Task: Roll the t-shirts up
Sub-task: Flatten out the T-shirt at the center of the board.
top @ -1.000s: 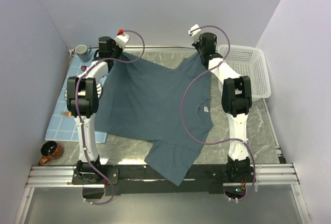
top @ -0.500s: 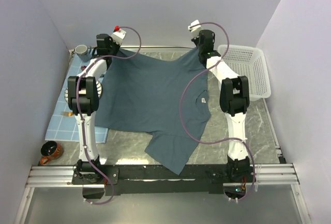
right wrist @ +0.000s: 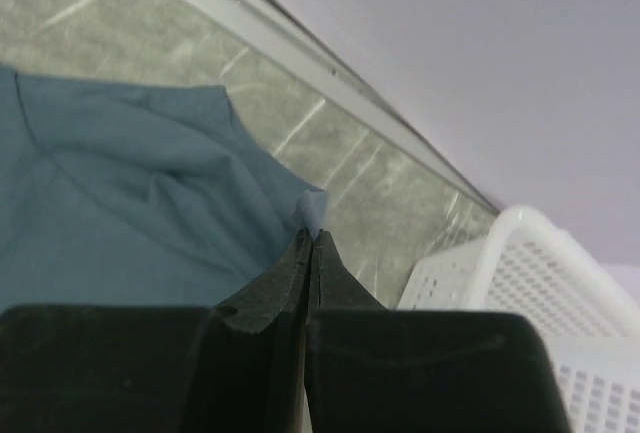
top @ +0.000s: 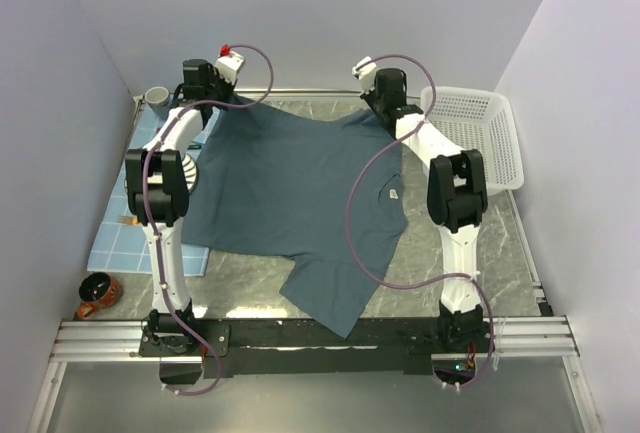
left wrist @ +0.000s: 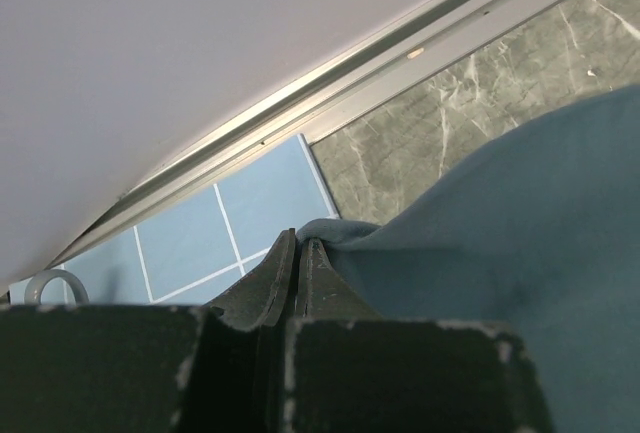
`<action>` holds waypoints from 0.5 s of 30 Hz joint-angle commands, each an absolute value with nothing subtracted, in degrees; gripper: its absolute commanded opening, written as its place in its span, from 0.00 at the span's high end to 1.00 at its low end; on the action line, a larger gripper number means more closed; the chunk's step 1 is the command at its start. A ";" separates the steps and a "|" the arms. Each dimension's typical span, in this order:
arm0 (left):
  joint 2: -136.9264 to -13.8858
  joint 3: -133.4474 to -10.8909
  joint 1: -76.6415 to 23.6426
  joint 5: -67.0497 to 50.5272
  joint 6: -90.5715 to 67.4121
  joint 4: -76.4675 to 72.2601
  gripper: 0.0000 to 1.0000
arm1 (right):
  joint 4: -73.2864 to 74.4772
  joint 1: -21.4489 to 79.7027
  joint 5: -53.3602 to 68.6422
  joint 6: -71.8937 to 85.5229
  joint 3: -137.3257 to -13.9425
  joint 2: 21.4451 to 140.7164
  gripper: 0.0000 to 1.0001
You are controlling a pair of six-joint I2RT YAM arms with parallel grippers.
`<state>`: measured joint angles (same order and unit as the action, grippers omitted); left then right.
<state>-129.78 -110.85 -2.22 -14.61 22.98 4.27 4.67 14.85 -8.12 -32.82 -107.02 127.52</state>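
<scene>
Both far corners of the t-shirt (top: 290,193) have moved farther back, stretching it. My left gripper (left wrist: 297,253) and right gripper (right wrist: 312,243) each pinch one.

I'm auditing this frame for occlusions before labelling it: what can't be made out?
Top view: the collar tag on the t-shirt is too small to read.
Left wrist view: the grey mug shows only a rim arc; the left gripper hides the rest.
Right wrist view: the white basket is cut off by the frame's right edge.
</scene>
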 commanded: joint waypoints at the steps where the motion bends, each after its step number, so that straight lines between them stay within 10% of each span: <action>1: -127.00 -113.37 -1.14 -17.31 23.81 4.65 0.99 | 5.45 14.59 -8.44 -31.38 -103.98 120.06 1.00; 15: -129.38 -114.88 -2.28 -14.24 41.74 5.19 0.99 | 9.13 13.27 -9.93 -29.89 -97.74 112.24 1.00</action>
